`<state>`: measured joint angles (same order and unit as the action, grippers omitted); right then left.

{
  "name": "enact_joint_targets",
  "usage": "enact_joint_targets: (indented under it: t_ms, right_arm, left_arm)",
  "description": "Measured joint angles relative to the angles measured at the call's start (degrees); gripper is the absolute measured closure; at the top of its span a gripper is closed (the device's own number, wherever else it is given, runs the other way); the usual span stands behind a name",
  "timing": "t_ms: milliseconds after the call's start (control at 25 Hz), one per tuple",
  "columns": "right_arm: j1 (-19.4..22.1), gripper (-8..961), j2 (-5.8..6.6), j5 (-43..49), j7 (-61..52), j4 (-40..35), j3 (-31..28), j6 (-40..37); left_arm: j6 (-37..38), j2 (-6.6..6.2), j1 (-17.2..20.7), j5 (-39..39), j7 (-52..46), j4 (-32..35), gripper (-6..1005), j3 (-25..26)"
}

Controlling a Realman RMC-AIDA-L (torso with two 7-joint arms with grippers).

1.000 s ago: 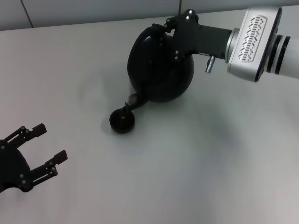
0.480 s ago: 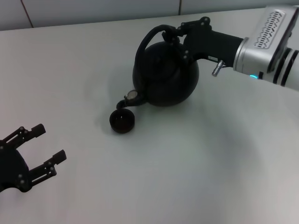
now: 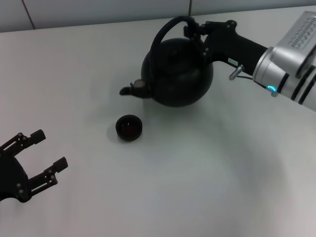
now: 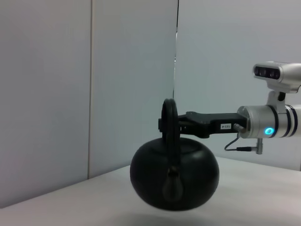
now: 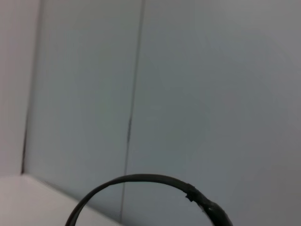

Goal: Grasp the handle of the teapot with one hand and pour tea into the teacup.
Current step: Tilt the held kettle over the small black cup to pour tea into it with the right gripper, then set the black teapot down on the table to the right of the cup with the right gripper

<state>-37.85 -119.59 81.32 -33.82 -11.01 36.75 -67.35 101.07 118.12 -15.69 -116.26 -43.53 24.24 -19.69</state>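
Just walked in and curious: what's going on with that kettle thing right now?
Right tool shut on handle, teapot upright. Teacup apart from the spout. Left tool open, idle near the table edge. Nothing in the way.

Matte black teapot (image 3: 178,71) and black handle (image 3: 165,29), dark brown-black teacup (image 3: 129,127), white table (image 3: 197,182).

The table (image 3: 197,187) is a plain, pale surface that runs back to a light wall. The teacup (image 3: 129,127) sits directly on it, a small dark bowl near the middle of the head view. The teapot's (image 3: 178,74) soft shadow falls on the table, though whether the pot touches the surface cannot be told.
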Motion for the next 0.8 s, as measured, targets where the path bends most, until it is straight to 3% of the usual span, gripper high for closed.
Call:
enact_joint_targets:
  t_ms: [280,800]
  right_arm:
    - [4.3,864,-0.01,-5.9,0.1,0.6,-0.3,-2.8]
    - [9.6,864,-0.03,-6.8,1.8,1.5,-6.0,-4.5]
  left_arm:
    - [0.1,-0.1,-0.5,0.1,0.3,0.1,199,0.0]
    - [0.1,0.0,-1.3,0.1,0.2,0.1,200,0.0]
